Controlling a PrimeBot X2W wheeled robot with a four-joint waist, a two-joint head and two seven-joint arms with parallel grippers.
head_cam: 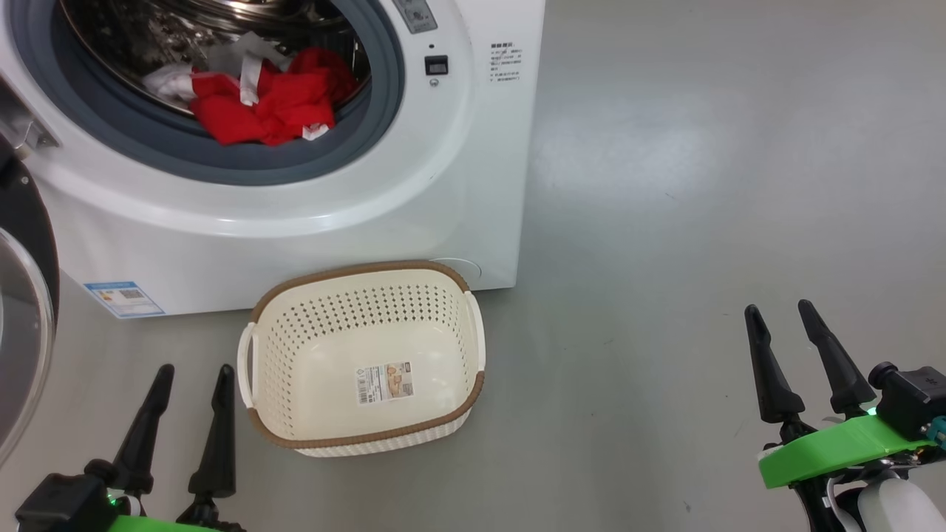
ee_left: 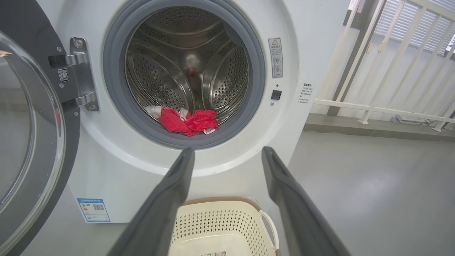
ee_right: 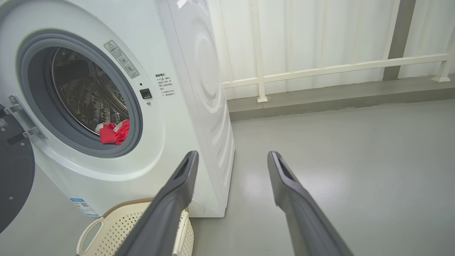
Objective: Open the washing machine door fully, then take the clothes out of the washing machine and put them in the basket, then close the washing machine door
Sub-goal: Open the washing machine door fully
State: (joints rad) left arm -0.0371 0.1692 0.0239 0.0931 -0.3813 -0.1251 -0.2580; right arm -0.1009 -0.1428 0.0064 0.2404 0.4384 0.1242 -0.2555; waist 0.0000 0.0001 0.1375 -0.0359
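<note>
Door [head_cam: 26,325] open at 9; clothes [head_cam: 273,103] in drum [head_cam: 148,29], basket [head_cam: 332,369] at its 6. My L gripper [head_cam: 195,368], R gripper [head_cam: 777,306] spread, empty.

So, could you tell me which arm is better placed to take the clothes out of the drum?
Probably the left. The left gripper, open, faces the washing machine squarely, with the clothes straight ahead. The right gripper, also open, sits off to its side over the floor.
</note>
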